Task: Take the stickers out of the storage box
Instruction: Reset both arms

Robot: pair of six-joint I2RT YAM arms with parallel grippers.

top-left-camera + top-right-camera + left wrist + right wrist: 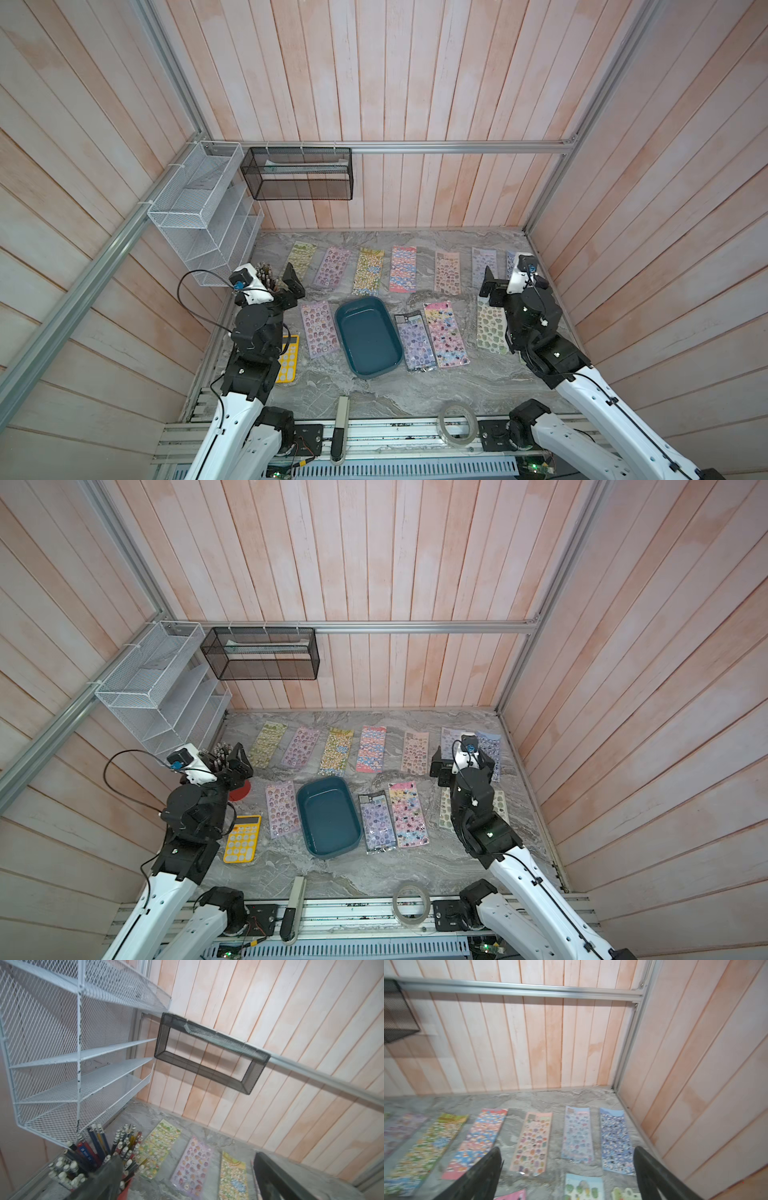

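- The storage box [369, 338] sits near the middle of the worktop [374, 395], turned a little off square. Its teal floor looks bare in both top views, though the sheen on it means I cannot quite rule out a clear sleeve lying flat there.
- The stickers [402, 269] lie flat on the worktop. Seven form a row along the far edge, one is just beside the box toward the left edge, and two are just beside it toward the right edge. A green one lies partly under the right arm [528, 324].
- The left claw [185, 1156] hovers near the far-left corner beside the pencil cup [97, 1157], spread wide with nothing between its jaws.
- The right claw [566, 1148] hovers over the right end of the far row, also spread wide and empty.
- The sheets look very light, thin and floppy, and their slick sleeves probably slide on stone and between pads.
- A sheet lying flat gives little to grip. The best hold is likely a short end or corner, pressing and dragging to lift the lip, then pinching firmly.
- A sheet held at one end will droop, and a hard squeeze may crease it.
- With the box apparently empty, I still cannot tell whether the task is finished.
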